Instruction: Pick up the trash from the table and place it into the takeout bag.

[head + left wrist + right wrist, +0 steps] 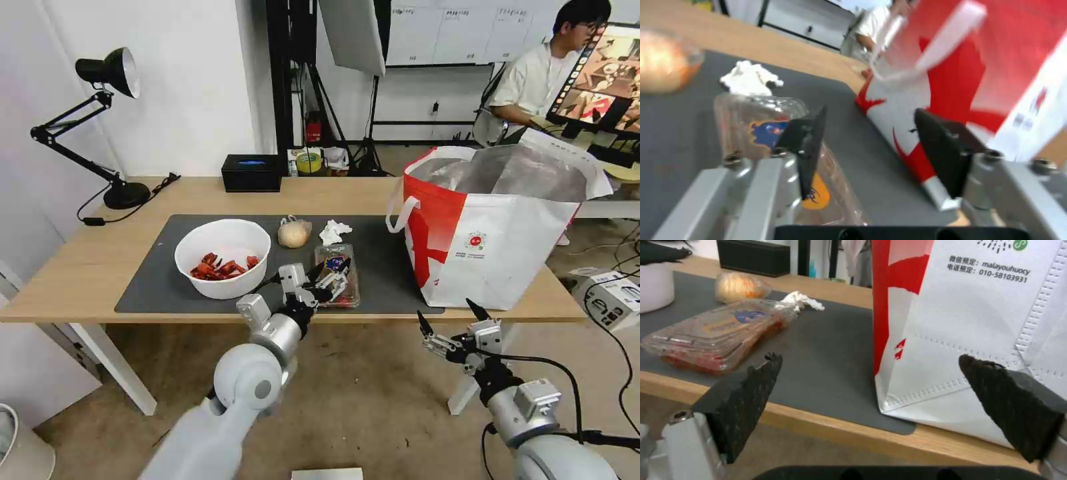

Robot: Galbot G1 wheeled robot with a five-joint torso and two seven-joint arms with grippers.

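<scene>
The left end effector [328,272] is partly open and closing just over the clear hinged tray [338,275] on the table's grey mat [153,267], while the right end effector [451,321] is spread wide below the takeout bag [493,227].

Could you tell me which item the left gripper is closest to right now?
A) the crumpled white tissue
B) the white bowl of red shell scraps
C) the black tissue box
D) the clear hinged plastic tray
D: the open left gripper hangs right over the clear hinged plastic tray on the grey mat, its fingers spread above the lid.
</scene>
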